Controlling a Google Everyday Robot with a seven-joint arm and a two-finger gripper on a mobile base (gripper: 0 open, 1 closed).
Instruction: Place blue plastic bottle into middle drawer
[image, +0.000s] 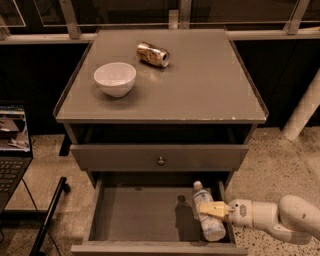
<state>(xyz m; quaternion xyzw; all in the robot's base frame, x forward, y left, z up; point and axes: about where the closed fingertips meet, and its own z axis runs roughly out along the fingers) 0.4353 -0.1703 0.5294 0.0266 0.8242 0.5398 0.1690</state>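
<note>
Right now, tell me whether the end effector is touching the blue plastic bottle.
Touching. The camera view shows the end effector clamped across the blue plastic bottle inside the middle drawer.

Grey cabinet top (200, 90), white bowl (115, 78) left, gold-brown can (153, 54) lying behind it, gripper (209, 208) holding blue plastic bottle (214, 229) in middle drawer (140, 215)

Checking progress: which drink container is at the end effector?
The blue plastic bottle, gripped by the end effector, right side of the middle drawer; the can lies on the cabinet top.
</note>
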